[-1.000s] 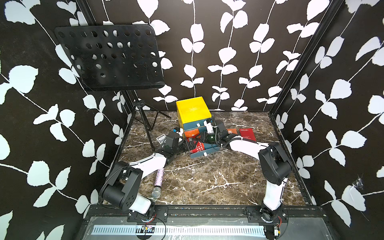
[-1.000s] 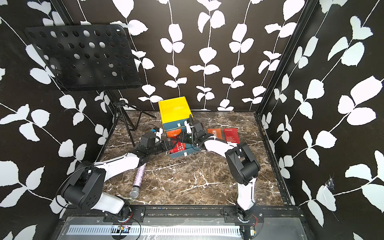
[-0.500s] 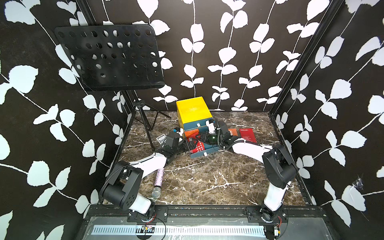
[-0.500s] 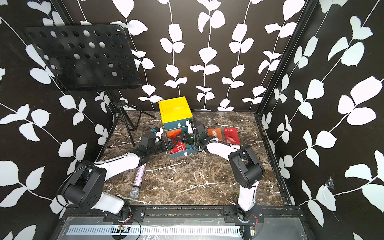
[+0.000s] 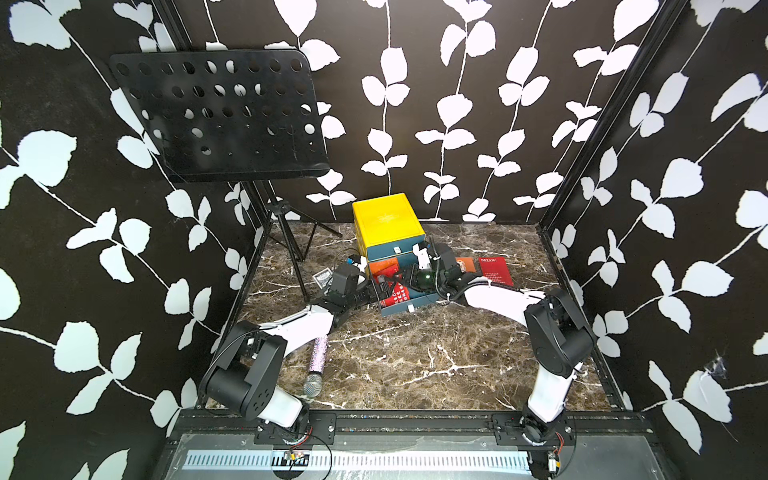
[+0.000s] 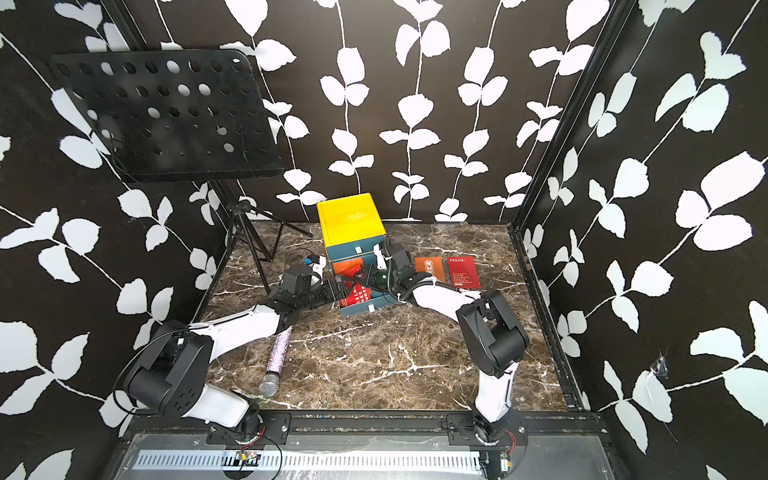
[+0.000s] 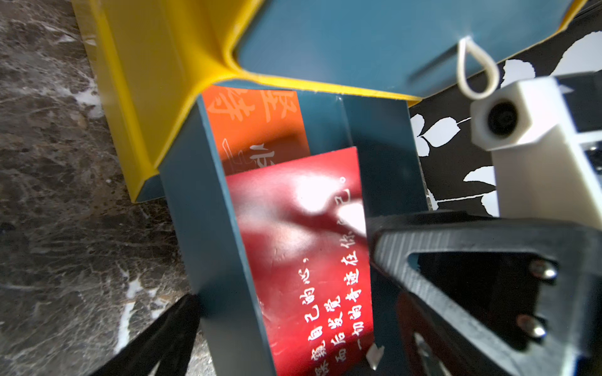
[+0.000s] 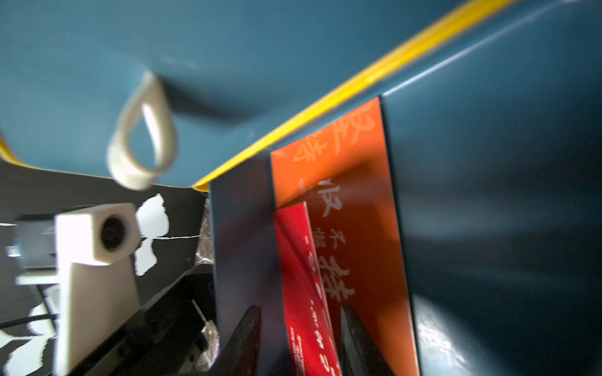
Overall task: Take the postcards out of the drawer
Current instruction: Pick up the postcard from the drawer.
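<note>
The right claw (image 8: 301,309), half open, is straddling the near end of the red postcard (image 8: 293,254), leaning on edge in the drawer (image 8: 241,244) over an orange postcard (image 8: 358,195), long axis running straight ahead; the left claw (image 5: 372,291) is hovering wide open, empty

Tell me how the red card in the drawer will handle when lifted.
Red card looks thin, so probably light and bendy. Its glossy glare suggests slick faces; a grip may slip. It overlaps the orange card in the narrow drawer, so it may drag that along.
</note>
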Tool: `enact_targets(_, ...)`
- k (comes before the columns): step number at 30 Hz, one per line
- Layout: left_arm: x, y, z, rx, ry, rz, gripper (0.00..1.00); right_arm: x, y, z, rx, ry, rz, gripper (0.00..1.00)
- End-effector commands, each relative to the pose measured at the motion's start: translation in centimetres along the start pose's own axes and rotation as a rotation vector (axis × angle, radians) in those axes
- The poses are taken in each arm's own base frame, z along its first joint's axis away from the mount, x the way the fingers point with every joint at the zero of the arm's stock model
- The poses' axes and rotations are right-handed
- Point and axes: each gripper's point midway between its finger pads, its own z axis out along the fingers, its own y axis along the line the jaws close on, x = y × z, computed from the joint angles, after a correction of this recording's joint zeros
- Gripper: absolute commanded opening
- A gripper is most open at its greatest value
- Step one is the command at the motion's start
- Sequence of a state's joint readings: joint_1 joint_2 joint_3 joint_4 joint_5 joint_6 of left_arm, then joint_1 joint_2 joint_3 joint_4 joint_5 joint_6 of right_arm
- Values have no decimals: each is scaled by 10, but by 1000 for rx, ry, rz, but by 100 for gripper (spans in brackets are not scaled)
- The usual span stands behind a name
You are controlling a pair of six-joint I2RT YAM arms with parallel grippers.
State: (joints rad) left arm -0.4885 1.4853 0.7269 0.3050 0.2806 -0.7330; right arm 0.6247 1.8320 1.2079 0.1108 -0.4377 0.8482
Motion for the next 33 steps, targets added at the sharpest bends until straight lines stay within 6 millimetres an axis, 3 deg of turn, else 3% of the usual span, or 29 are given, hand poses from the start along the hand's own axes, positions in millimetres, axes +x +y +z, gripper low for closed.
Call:
enact_targets(1,-9,-24,-1,75,-12,29,96,4,14,-6,13,48,-92,38)
enact_targets(4,-11,-26,-2,80,-22,24,96,3,16,-2,16,79,-126,34)
enact_targets(14,-13,-29,-6,75,-25,39,96,-3,17,6,14,81,-137,0)
enact_targets(18,-22,-27,-17,33,-61,88,97,-8,11,1,42,64,-134,0)
enact_targets(26,-56,-16,-65,-83,-188,167,99,-31,4,-13,59,-16,-92,0)
enact_targets(33,-50,-6,-71,-104,-193,147,99,-42,-5,-12,56,-72,-8,0)
